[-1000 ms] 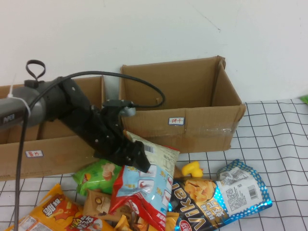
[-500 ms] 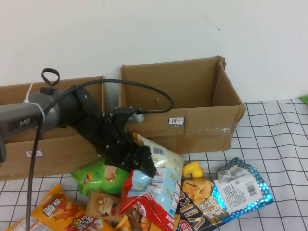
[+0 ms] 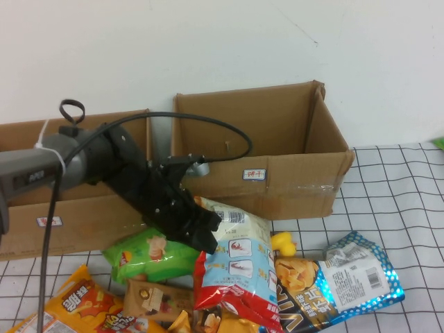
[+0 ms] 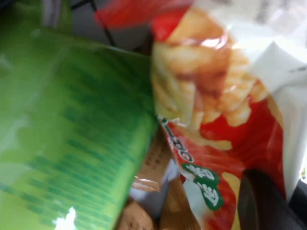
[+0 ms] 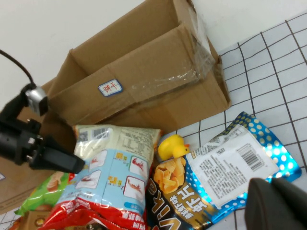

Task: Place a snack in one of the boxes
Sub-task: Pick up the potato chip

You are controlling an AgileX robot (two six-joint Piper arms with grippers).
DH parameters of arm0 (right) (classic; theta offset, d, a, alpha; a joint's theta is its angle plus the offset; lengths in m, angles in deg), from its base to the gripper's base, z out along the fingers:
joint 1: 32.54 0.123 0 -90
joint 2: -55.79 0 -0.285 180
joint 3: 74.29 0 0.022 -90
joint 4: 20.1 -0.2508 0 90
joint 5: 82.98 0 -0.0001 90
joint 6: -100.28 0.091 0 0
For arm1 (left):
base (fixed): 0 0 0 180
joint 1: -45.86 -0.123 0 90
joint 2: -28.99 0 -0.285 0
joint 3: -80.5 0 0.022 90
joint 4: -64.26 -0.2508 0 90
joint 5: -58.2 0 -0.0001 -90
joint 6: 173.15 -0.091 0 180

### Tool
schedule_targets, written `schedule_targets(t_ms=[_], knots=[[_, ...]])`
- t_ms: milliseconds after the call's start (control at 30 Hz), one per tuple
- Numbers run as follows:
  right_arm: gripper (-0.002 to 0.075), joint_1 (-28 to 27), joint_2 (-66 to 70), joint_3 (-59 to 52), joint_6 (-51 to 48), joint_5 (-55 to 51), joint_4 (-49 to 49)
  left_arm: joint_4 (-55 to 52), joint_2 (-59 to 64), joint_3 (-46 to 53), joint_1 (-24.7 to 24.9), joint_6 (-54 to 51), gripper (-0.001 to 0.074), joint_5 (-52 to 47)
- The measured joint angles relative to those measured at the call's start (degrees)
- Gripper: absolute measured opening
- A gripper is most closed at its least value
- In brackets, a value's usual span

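Cream-and-blue snack (image 3: pixel 236 267) (red end nearest) before taller brown box (image 3: pixel 83 222)

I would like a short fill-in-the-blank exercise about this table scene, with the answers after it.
1. The left gripper grips the shrimp snack bag by its ____ end.
2. The small yellow toy beside that bag is a ____.
3. The taller box has clear ____ on its front.
4. The chip bag in front of the lower box is ____ in colour.

Answers: cream; duck; tape; green.
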State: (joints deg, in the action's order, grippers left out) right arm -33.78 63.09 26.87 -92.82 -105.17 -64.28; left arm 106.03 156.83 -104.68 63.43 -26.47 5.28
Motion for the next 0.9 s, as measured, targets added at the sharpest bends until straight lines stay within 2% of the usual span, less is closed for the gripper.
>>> schedule_targets(t_ms=[467,767,900], knots=[[-0.0001,0.0,0.0,0.0,0.0,0.0,-0.21,-6.5,-17.09,0.0,0.0,-2.26,0.0005,-4.25],[-0.0001,0.0,0.0,0.0,0.0,0.0,-0.21,-17.4,-22.87,0.0,0.0,2.53,0.0002,-4.46],[-0.0001,0.0,0.0,0.0,0.0,0.0,-0.21,-18.74,-24.09,-0.8,-1.71,4.7,0.0002,-3.79]])
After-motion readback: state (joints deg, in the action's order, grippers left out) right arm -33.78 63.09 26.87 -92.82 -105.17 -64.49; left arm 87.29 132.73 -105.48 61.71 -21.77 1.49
